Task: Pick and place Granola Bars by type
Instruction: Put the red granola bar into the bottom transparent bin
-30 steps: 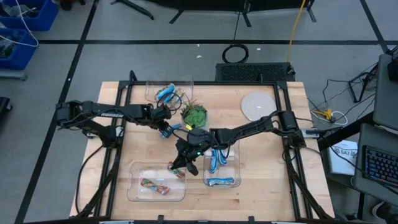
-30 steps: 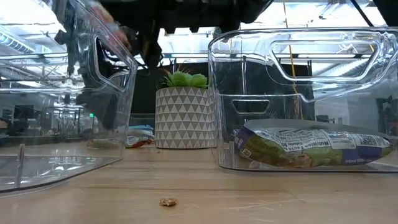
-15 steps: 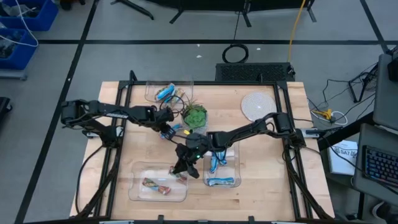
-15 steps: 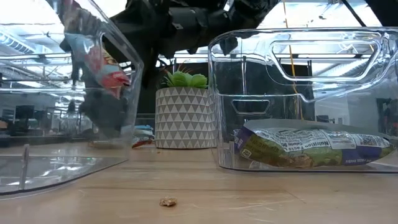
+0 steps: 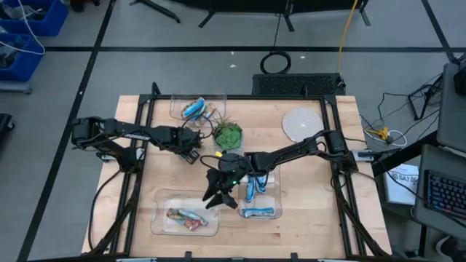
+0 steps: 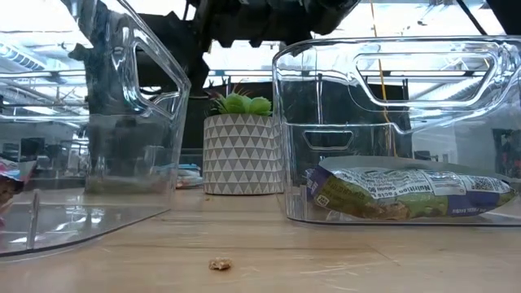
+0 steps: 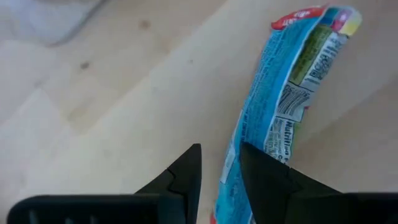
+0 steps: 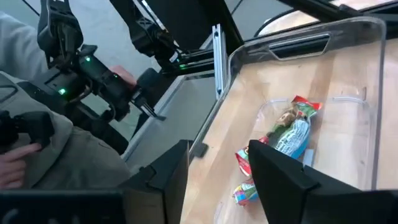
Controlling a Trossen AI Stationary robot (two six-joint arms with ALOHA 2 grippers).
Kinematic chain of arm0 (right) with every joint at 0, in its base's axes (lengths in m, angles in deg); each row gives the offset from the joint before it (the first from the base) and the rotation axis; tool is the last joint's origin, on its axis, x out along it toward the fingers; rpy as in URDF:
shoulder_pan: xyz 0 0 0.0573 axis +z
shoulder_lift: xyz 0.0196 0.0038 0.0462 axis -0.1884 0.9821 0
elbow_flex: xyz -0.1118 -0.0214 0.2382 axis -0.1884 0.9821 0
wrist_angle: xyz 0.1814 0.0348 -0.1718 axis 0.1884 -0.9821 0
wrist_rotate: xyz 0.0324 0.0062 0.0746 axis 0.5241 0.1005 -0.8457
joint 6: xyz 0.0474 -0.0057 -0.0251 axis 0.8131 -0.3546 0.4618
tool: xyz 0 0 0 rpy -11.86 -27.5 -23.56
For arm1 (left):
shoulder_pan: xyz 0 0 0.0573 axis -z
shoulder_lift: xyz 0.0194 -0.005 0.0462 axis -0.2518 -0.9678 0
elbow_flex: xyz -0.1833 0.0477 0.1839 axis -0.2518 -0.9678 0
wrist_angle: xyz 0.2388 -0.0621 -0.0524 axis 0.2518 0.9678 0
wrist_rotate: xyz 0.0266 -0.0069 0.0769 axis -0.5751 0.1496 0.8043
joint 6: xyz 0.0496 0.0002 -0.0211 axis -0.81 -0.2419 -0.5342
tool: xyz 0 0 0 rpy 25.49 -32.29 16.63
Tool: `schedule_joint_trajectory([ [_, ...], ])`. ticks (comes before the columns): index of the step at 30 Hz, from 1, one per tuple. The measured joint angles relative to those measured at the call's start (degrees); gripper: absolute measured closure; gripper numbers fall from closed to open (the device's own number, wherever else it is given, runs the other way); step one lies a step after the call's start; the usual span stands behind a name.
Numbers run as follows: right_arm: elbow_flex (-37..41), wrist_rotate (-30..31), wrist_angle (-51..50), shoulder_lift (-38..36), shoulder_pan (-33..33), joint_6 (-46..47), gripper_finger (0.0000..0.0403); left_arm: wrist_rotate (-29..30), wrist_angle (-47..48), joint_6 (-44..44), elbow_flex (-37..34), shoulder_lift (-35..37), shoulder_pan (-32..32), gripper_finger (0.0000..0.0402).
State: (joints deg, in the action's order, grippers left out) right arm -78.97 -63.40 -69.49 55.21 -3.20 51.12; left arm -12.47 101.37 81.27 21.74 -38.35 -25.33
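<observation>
My left gripper (image 5: 192, 150) is over the table beside the potted plant (image 5: 227, 135), shut on a blue granola bar (image 7: 292, 81). My right gripper (image 5: 218, 193) stands open above the right end of the near-left clear bin (image 5: 159, 224), with nothing between its fingers (image 8: 168, 177). Below it, multicoloured bars (image 8: 287, 132) lie flat on that bin's floor. Blue bars (image 5: 255, 191) lie in the near-right bin (image 5: 277, 204), and more blue bars (image 5: 193, 109) lie in the far bin (image 5: 175, 102). My left gripper pinches the blue bar between its two fingers near one end (image 7: 231, 165). The wrapper stands on edge in the gap. The rest of the bar reaches forward past the fingertips, low over the wooden tabletop; whether it touches the table I cannot tell.
The plant in its patterned pot (image 6: 240, 155) stands between the bins. A white round disc (image 5: 301, 124) lies far right. A crumb (image 6: 218, 264) sits near the front edge. A person's hands on controls (image 8: 37, 118) show beyond the table.
My right gripper has opened over the near-left bin and let go of a multicoloured bar, which has dropped onto the bin's floor beside the others. My left gripper has kept its hold on the blue bar.
</observation>
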Motion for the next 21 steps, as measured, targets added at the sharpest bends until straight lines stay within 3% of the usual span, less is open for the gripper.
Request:
schedule_joint_trajectory([
  [5,0.0,0.0,-3.5,-0.7,-0.1,0.1,0.0239,1.9,-0.5,-0.1,-0.1,0.0,0.0,0.0289],
  [11,0.0,-1.5,-3.9,-0.8,-0.2,0.2,0.0242,-7.0,-3.3,-3.0,0.0,0.1,0.0,0.0289],
  [21,0.0,-1.5,-4.9,-0.8,-0.2,1.4,0.0237,-13.4,-1.5,-3.9,1.6,0.1,0.0,0.0275],
])
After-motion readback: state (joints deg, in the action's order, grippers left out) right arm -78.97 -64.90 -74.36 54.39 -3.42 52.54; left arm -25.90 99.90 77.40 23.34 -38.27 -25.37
